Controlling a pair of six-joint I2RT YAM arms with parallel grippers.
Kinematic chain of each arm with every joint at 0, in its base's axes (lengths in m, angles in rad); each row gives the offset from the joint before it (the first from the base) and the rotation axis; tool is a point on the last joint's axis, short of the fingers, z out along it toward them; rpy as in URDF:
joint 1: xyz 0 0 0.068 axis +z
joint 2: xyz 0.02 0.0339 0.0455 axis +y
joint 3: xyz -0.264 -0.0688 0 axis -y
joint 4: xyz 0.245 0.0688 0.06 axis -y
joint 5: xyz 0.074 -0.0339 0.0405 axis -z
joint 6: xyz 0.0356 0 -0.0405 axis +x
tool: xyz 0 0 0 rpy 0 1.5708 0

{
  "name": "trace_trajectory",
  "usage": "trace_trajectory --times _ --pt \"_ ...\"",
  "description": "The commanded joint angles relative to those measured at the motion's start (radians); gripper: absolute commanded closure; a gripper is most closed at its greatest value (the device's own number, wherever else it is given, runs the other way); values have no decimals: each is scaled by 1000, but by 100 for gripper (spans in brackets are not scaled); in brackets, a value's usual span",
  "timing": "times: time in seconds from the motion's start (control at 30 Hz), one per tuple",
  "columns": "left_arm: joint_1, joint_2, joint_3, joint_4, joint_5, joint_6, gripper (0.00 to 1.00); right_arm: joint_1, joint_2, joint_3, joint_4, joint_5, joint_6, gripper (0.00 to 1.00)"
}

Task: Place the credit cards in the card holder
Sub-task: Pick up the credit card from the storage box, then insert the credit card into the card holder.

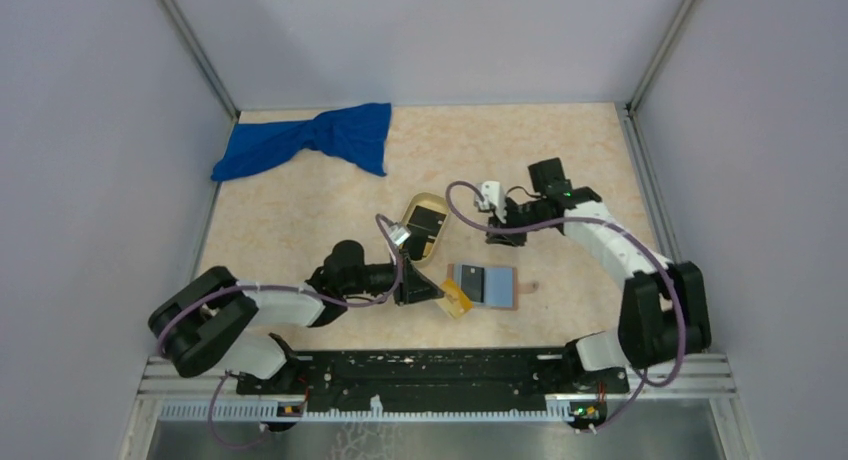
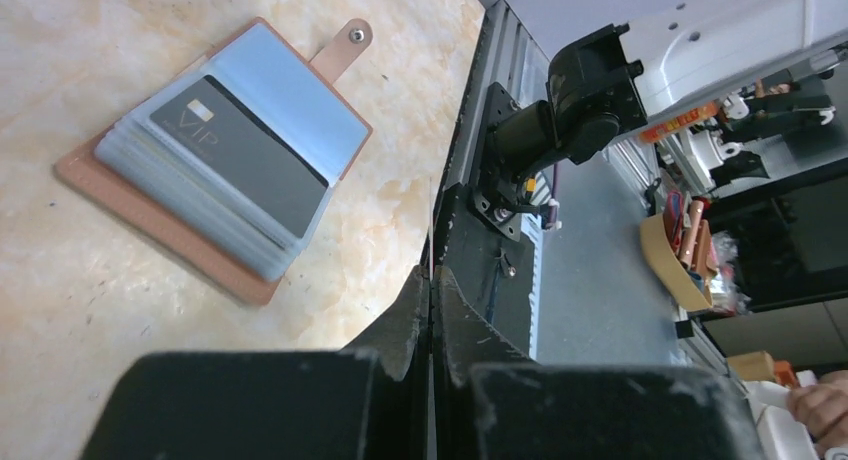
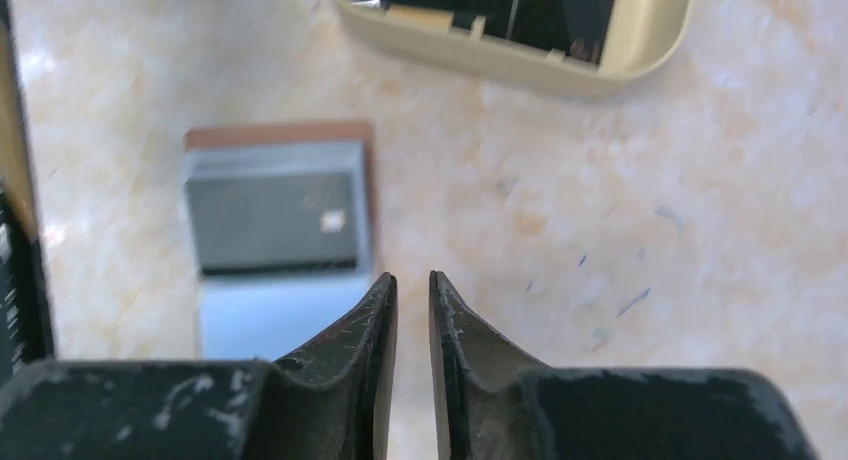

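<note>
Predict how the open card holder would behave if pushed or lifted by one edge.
The card holder lies flat and open, so it would probably slide rather than tip. Its stacked sleeves suggest it may flop or fold shut when lifted by one cover.

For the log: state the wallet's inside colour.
The wallet is blue-grey inside, clearest in left wrist view.

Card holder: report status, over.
Left end effector shut on thin yellow card; right end effector slightly open, empty. Reddish-brown leather card holder open, grey card slotted. Black card in oval tan tray.
</note>
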Motion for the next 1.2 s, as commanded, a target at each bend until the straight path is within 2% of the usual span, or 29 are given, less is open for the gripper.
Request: trace_trajectory --times 0.0,0.13,0.23,0.5,1.0,1.17 --pt "5 107 83 97 94 -54 100 -94 -231 -184 -175 -113 -196 76" --pt "-9 151 109 93 80 -60 100 -129 -333 -263 -167 -127 -256 64" --pt "-31 174 132 69 63 -61 100 -133 -347 -269 -192 -151 -289 60" --pt "-56 199 172 29 36 -30 100 -134 -268 -244 -323 -172 -435 57" --pt "-56 217 196 15 53 -27 100 -136 -306 -276 -317 -165 -490 53" --pt "-56 215 208 -13 53 -13 100 -136 -310 -307 -374 -151 -657 48"
